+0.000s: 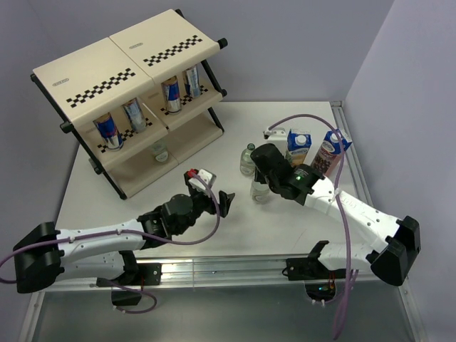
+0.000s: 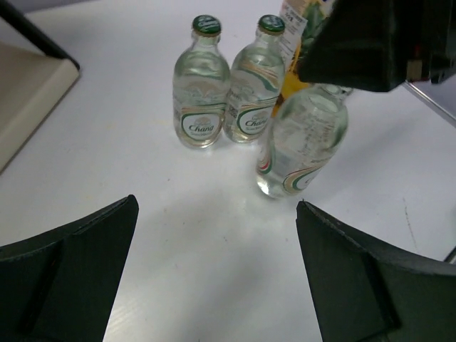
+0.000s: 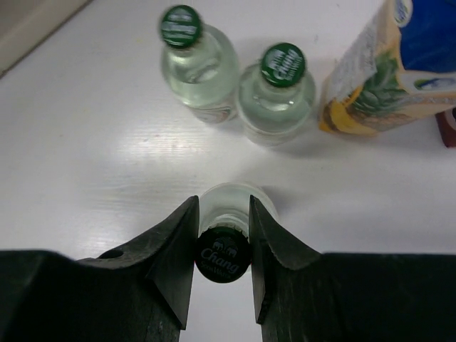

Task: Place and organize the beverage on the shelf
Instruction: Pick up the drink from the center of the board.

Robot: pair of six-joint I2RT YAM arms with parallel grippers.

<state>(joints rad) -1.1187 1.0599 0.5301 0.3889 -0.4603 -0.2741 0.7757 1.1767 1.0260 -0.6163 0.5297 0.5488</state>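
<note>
The shelf (image 1: 107, 71) stands at the back left, with four blue-silver cans (image 1: 108, 130) on its middle tier and one clear bottle (image 1: 160, 151) on the bottom tier. My right gripper (image 3: 222, 231) is shut on the neck of a clear bottle (image 3: 231, 203) with a dark green cap. It holds it from above at mid-table (image 1: 260, 191). Two more bottles (image 3: 196, 60) (image 3: 279, 89) stand just beyond. The pineapple carton (image 1: 299, 146) and the grape carton (image 1: 329, 151) stand at the right. My left gripper (image 2: 217, 271) is open and empty, well above the table, facing the bottles (image 2: 201, 89).
The shelf's black frame foot (image 2: 35, 32) and cream bottom panel (image 2: 28, 100) lie to the left of my left gripper. A white wall edge (image 1: 353, 149) runs along the table's right side, behind the cartons.
</note>
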